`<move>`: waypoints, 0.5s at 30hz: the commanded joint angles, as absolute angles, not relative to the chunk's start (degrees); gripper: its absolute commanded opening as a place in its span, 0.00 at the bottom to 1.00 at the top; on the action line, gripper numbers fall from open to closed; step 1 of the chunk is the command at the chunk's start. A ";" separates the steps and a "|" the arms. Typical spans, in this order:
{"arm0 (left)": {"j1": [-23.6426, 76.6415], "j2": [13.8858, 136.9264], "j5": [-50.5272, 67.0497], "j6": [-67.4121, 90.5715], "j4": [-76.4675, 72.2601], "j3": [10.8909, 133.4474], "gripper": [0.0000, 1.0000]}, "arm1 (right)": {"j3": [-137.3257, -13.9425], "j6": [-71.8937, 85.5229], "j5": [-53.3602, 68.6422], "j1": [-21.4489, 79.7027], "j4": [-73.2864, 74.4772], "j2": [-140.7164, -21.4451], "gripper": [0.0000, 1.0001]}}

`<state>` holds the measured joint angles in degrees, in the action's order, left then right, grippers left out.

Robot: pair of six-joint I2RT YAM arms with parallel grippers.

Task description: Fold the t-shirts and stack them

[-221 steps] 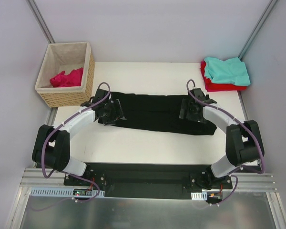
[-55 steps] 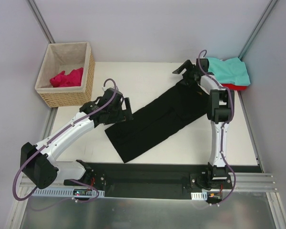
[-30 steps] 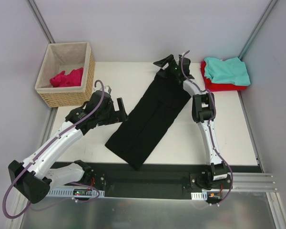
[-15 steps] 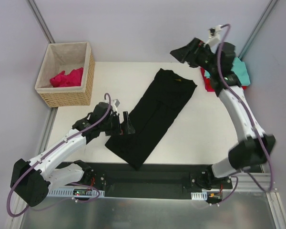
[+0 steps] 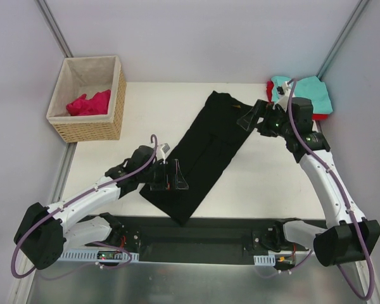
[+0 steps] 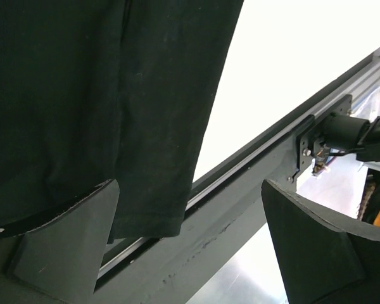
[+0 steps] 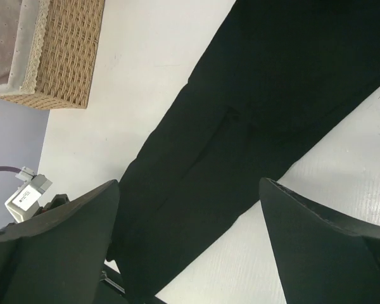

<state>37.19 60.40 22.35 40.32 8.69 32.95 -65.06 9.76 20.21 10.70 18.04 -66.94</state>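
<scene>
A black t-shirt (image 5: 202, 152), folded into a long strip, lies diagonally across the table, its low end near the front rail. My left gripper (image 5: 174, 177) hovers open over that low end; the left wrist view shows the black cloth (image 6: 101, 95) past empty open fingers (image 6: 69, 240). My right gripper (image 5: 252, 116) is open beside the strip's upper right edge, holding nothing, with the black cloth (image 7: 259, 95) below it. A teal t-shirt (image 5: 313, 92) lies on a red one (image 5: 270, 85) at the back right. A magenta-pink t-shirt (image 5: 88, 102) sits in the basket.
A woven wicker basket (image 5: 92, 130) with beige lining stands at the back left, also in the right wrist view as the basket (image 7: 66, 57). The black front rail (image 5: 196, 231) runs along the table's near edge, close to the shirt's low end. Walls close in both sides.
My right arm has risen from the strip's upper end. My left gripper has slid right and nearer over the low end. The shirt now lies diagonally.
</scene>
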 commanded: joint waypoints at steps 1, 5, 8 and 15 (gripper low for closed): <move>38.05 60.91 24.08 41.57 6.07 34.98 0.95 | -66.97 6.95 19.42 10.46 19.33 -63.72 0.96; 38.23 60.74 20.76 41.48 6.15 34.81 0.95 | -67.15 6.77 20.30 10.46 19.86 -63.72 0.96; 38.32 59.59 18.38 42.10 7.12 33.66 0.95 | -67.24 6.33 20.48 10.46 20.39 -63.72 0.96; 37.97 53.53 6.96 44.21 14.67 32.70 0.96 | -66.27 5.27 20.39 10.37 21.18 -62.84 0.96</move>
<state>37.91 58.13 15.18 42.52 10.09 33.15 -65.01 6.85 20.16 10.68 20.91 -65.10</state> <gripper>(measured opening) 0.951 0.960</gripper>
